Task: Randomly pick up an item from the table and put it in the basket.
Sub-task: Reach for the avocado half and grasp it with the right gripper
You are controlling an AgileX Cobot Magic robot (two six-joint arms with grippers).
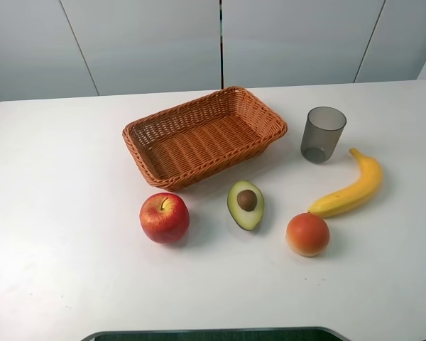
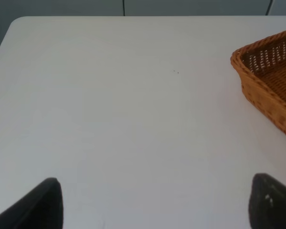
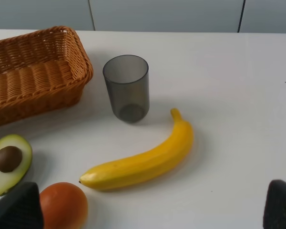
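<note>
The halved avocado (image 1: 246, 204) lies cut face up, brown pit showing, on the white table (image 1: 57, 177) just in front of the orange-brown wicker basket (image 1: 220, 158), which holds nothing. The avocado (image 3: 8, 162) and basket (image 3: 38, 102) also show in the right wrist view. My right gripper (image 3: 152, 191) is open and empty, fingers wide apart, well above the table near the banana. My left gripper (image 2: 156, 191) is open and empty over bare table, with the basket's corner (image 2: 262, 95) off to one side. Neither gripper shows in the exterior high view.
A red apple (image 1: 164, 217) sits left of the avocado. An orange-pink round fruit (image 1: 307, 234) and a banana (image 1: 349, 188) lie to its right. A grey translucent cup (image 1: 322, 133) stands right of the basket. A dark edge (image 1: 213, 334) borders the table's front.
</note>
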